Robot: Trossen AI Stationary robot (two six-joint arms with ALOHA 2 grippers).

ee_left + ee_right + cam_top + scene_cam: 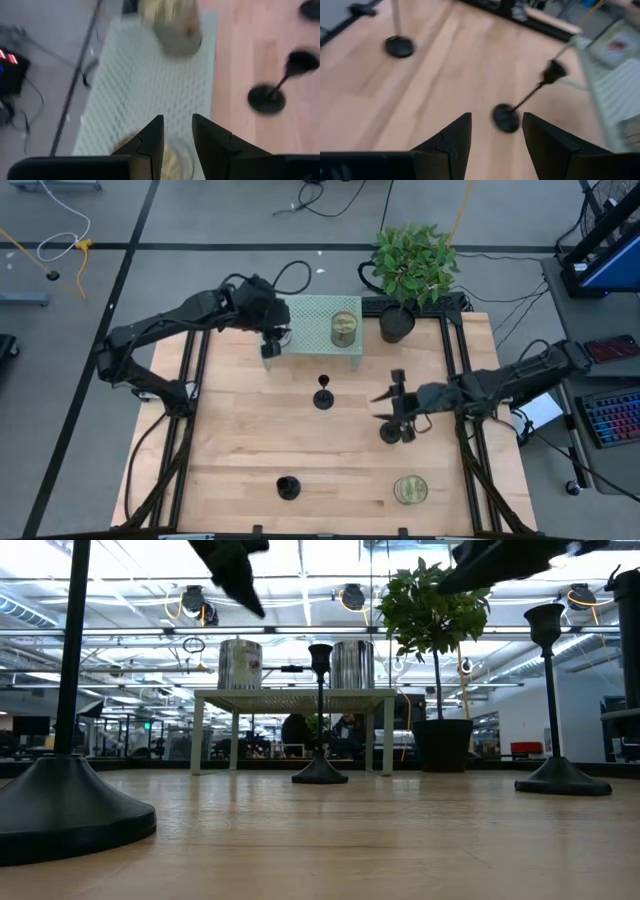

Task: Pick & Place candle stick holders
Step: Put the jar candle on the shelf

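Left end effector (270, 345): upper-left of centre in the high view, fingers spread over the near-left corner of the shelf, above a clear jar (175, 157).
Right end effector (388, 408): right of centre in the high view, fingers spread, holding nothing, above the table just beside a candlestick.
Candle stick holder, centre (324, 393): upright on the table in front of the shelf; round flat base, thin stem, small cup, matte black.
Candle stick holder, right (391, 430): upright on the table, at the right end effector; same shape.
Candle stick holder, lower (289, 487): upright near the bottom edge, left of centre, well apart from the others.
Shelf (310, 328): pale green perforated mesh top on four legs, upper centre; carries a jar (344, 328) with yellowish contents.
Jar on table (410, 489): lower right, round, yellow-green contents seen through the top.
Plant pot (397, 323): black, round, right of the shelf, holding a leafy green plant (415, 260).
Table (250, 440): light wooden boards, smooth, black frame rails on both sides.
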